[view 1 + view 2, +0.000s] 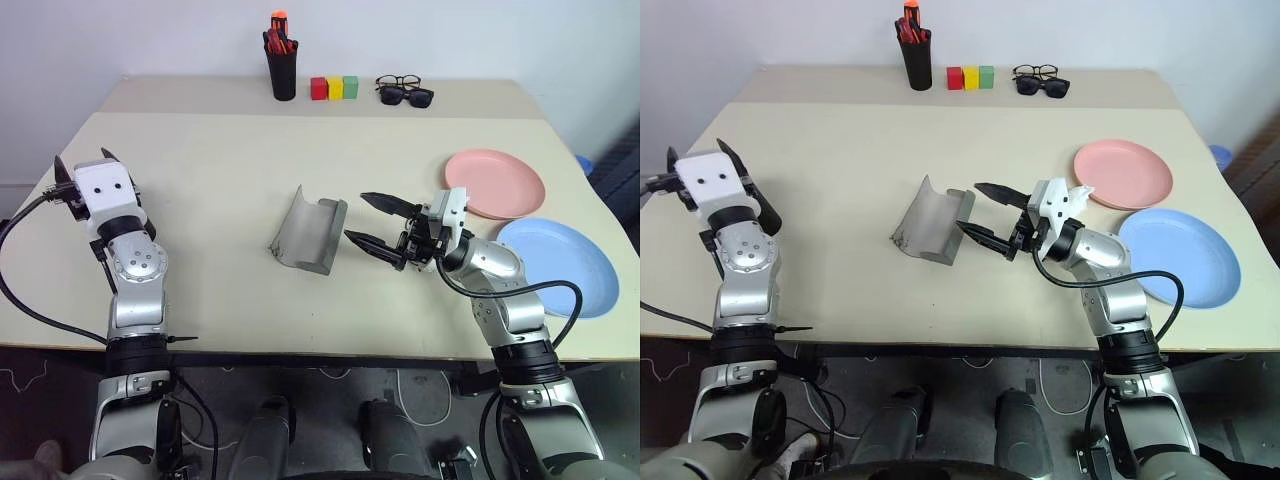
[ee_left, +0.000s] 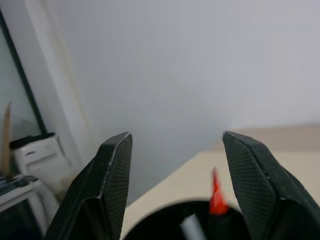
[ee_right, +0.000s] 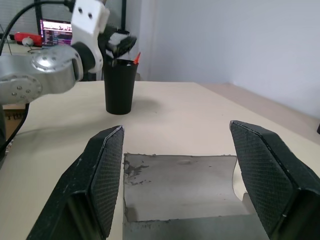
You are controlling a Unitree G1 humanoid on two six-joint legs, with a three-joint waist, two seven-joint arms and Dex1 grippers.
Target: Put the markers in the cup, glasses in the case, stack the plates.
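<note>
On the table [image 1: 230, 170], the grey case [image 1: 308, 237] bears no label.

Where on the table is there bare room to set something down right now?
Free: the wide stretch between the open grey case and the pen holder at the back, and the near-left area between the left arm and the case. Crowded: the right side, with the pink plate, blue plate and right end effector.
</note>
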